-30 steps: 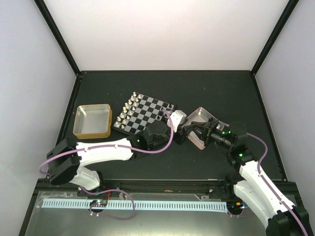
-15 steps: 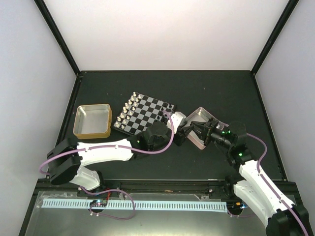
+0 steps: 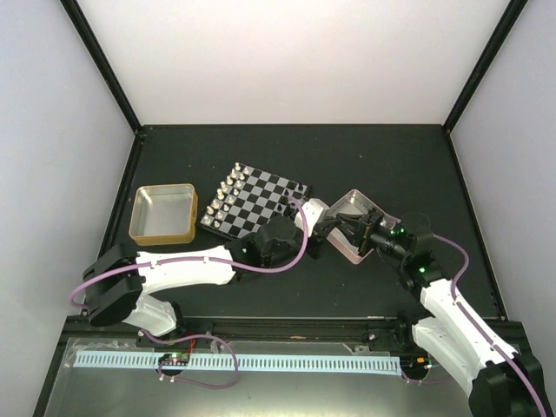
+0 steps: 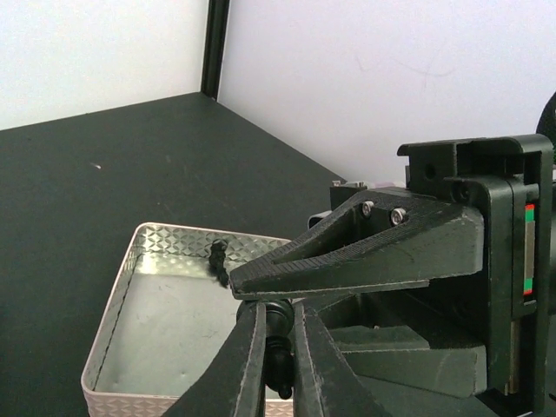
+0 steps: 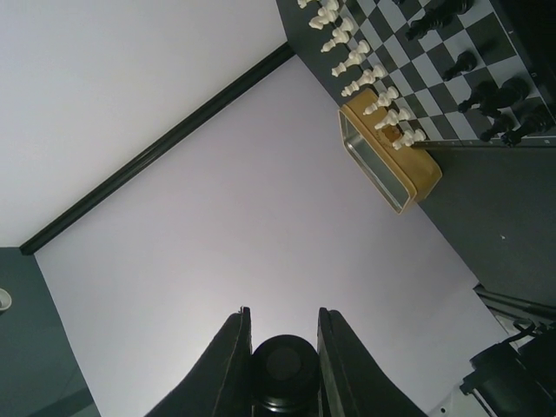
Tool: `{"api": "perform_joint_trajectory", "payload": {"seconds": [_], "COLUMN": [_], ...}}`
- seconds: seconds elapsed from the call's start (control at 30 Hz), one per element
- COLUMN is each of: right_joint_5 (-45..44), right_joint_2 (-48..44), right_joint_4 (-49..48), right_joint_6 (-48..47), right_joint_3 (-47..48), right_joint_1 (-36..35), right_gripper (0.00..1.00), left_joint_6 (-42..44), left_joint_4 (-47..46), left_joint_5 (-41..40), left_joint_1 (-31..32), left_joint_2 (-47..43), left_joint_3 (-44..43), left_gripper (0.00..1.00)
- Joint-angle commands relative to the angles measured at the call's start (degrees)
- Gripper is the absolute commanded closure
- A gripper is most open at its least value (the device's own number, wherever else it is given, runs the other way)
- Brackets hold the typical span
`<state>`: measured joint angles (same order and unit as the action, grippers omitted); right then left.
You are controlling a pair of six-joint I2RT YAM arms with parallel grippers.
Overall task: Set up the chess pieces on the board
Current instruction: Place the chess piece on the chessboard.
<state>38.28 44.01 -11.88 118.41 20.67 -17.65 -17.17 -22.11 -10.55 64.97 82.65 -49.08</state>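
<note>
So the left tool (image 4: pixel 277 317) is pressed together on a little black chess piece (image 4: pixel 279 352), right over the silver tin (image 4: pixel 109 347). A second black piece (image 4: pixel 219 261) sits inside by the tin's far wall. The right tool (image 5: pixel 281 317) is just beside it, pinching a round black thing (image 5: pixel 280 369), can't tell what. The board (image 3: pixel 261 200) is on the surface (image 3: pixel 373 156) between the silver tin and the gold tin (image 3: pixel 162 235), with white pieces (image 3: pixel 224 195) lined along its left side.

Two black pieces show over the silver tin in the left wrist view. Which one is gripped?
The near black piece, pinched between the left fingers. The other black piece sits loose by the far wall of the silver tin.
</note>
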Motion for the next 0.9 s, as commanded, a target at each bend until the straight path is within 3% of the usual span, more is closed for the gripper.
{"api": "perform_joint_trajectory", "payload": {"seconds": [0.0,0.13,0.3,0.6,0.87], "right_joint_5": [0.98,0.1,-3.58,-13.02,-23.5], "right_joint_2": [0.28,1.38,4.13,10.11,13.55], "right_joint_4": [-1.17,3.14,12.06,23.86,31.07], "right_joint_6": [-1.82,-9.96,-26.0,-50.99,-63.59], "right_joint_3": [1.83,4.47,8.93,14.28,18.24], "right_joint_1": [-0.37,-0.29,0.79,3.94,3.94], "right_gripper": [0.82,0.52,0.34,0.3,0.3], "left_joint_6": [-0.54,-1.21,-3.7,-4.7,-4.12], "left_joint_4": [1.2,5.91,20.65,44.99,63.48], "left_joint_5": [-0.96,-3.54,-3.52,2.24,4.2], "left_joint_1": [0.15,-0.04,-2.73,-11.91,-17.63], "left_joint_2": [0.35,-0.44,-2.27,-1.32,10.85], "left_joint_3": [-1.11,-2.22,-4.95,-13.18,-27.32], "left_gripper": [0.98,0.99,0.98,0.99,0.99]}}
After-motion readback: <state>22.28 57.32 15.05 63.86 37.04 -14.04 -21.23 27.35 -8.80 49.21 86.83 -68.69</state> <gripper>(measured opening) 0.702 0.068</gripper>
